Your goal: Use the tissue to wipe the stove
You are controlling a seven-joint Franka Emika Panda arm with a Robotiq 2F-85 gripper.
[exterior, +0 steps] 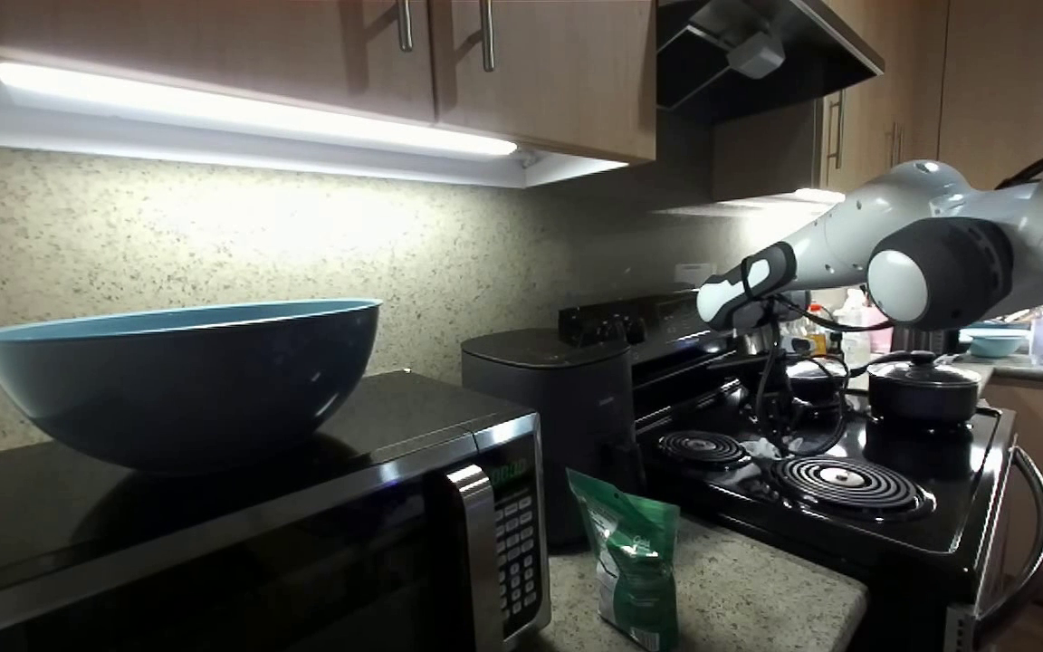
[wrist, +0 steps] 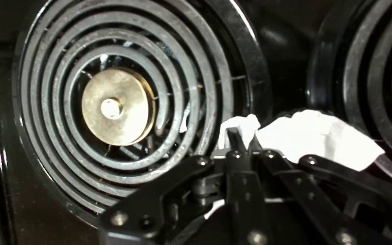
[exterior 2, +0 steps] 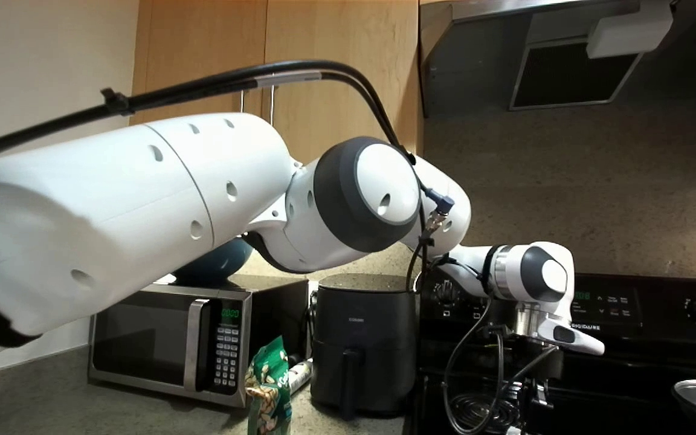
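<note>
Tissue [wrist: 318,139] is pinched in our gripper [wrist: 245,144]; beneath it we have the stove [wrist: 286,68], a coil burner [wrist: 116,107] to either side

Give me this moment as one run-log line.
task: wipe stove | tool: gripping tissue | place: between two coil burners | contact: unclear | lidded pot: on stove

White arm [exterior 2: 233,175] with dark-grey joint bands [exterior 2: 337,193], black cables [exterior 2: 203,88] and black claw [wrist: 245,141] with silver screws [wrist: 118,218]
</note>
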